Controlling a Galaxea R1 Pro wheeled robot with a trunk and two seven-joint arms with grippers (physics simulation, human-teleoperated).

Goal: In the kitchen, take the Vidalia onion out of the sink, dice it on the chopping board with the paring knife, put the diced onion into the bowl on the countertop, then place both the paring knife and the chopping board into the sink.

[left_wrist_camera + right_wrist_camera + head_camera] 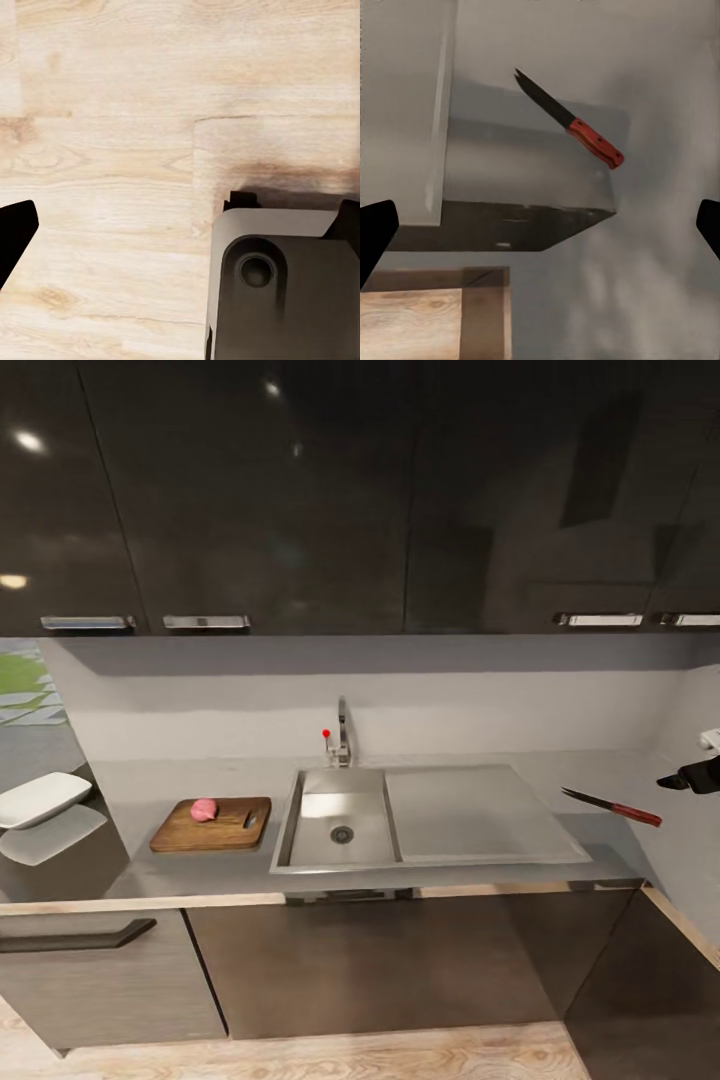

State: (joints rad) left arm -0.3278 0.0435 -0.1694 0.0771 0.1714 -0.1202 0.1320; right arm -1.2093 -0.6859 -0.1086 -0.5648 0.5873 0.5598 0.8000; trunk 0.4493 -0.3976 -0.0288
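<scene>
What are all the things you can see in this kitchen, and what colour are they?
Onion: one, pink, on the chopping board.
Chopping board: one, brown wood, on the countertop left of the sink.
Sink: one, grey, set in the countertop, with a round drain and flat drainboard.
Faucet: one, chrome with a red knob, behind the basin.
Paring knife: one, dark blade and red handle, on the countertop right of the sink.
Bowl: one, white, at the far left.
Countertop: one, glossy grey.
Upper cabinets: dark and glossy, chrome handles, above the backsplash.
Floor: light wood.
Right gripper: one, black, open, beside the knife.
</scene>
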